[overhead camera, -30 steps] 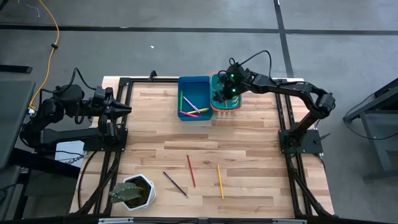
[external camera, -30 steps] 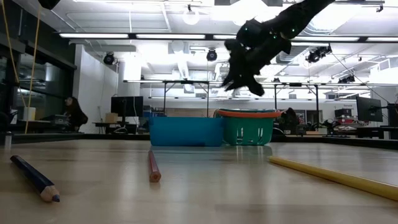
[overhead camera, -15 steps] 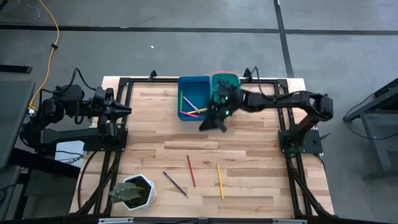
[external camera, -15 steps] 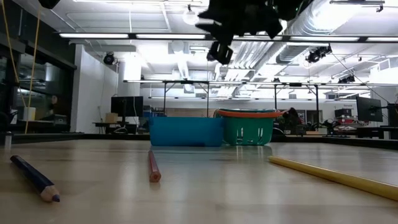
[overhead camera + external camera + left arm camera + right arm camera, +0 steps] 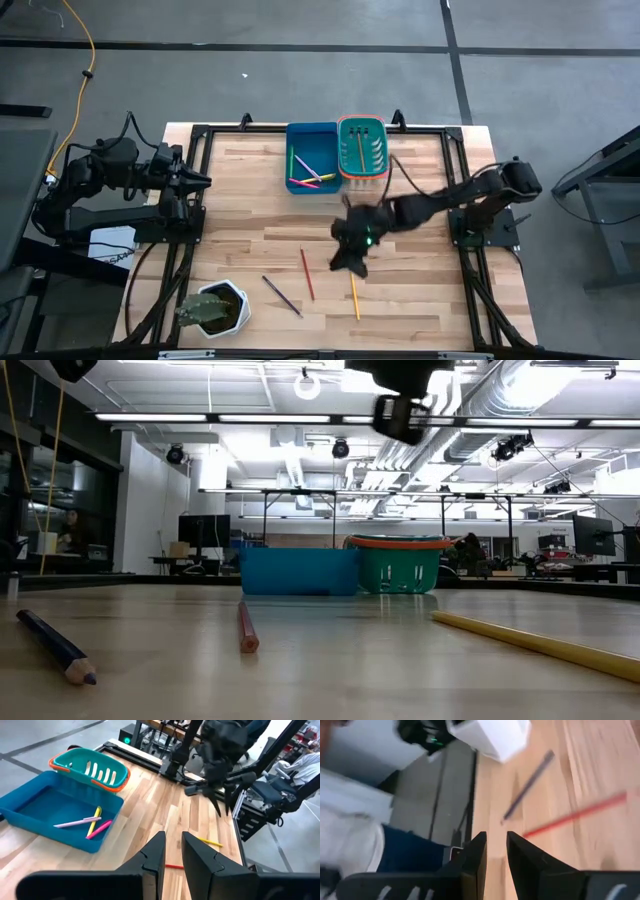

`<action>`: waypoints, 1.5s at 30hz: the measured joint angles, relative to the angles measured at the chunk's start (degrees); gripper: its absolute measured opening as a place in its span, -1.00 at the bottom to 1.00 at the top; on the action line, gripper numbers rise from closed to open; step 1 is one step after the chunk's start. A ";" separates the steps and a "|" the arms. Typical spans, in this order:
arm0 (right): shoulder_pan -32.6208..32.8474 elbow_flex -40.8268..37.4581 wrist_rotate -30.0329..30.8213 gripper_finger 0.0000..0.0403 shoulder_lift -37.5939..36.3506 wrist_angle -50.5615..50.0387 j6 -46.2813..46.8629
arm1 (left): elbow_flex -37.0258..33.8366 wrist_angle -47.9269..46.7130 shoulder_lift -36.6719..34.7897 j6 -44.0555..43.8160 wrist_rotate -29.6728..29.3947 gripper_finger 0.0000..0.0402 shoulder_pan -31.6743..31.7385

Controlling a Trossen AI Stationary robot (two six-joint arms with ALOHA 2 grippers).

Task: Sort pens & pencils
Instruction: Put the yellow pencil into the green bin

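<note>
Pencils: red pencil (image 5: pixel 307 274), yellow pencil (image 5: pixel 354 291) and dark purple pencil (image 5: pixel 281 295) were left loose on the counter (image 5: pixel 240 225). Right gripper (image 5: pixel 349 263) was positioned above them, jaws narrowly parted, nothing held, presumably for pickup. Left gripper (image 5: pixel 205 181) was parked at the counter's edge, jaws likewise slightly apart, empty.

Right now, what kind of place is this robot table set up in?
Probably a robotics lab or workshop: exposed ceiling ducts and strip lights overhead, workbenches with monitors behind the wooden table, and a bare concrete floor around it.

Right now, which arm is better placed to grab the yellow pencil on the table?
Right. The right gripper hangs almost over the yellow pencil, while the left gripper waits at the table's left edge, far from it.
</note>
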 joint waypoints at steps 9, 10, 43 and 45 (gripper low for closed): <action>13.06 0.00 22.83 -0.67 0.00 -4.64 30.26 | 0.00 0.02 0.00 -2.50 0.00 -0.75 -0.01; 14.44 0.00 24.82 -0.67 0.00 -4.96 33.36 | 0.00 0.03 0.00 -2.90 0.01 -0.75 -0.01; 17.31 40.71 27.11 -0.73 32.66 -51.90 59.26 | 0.00 -10.73 0.01 1.13 4.44 -0.75 0.00; 17.14 42.32 25.45 -0.67 34.13 -53.67 60.20 | 0.00 -10.73 0.00 2.11 4.80 -0.75 0.00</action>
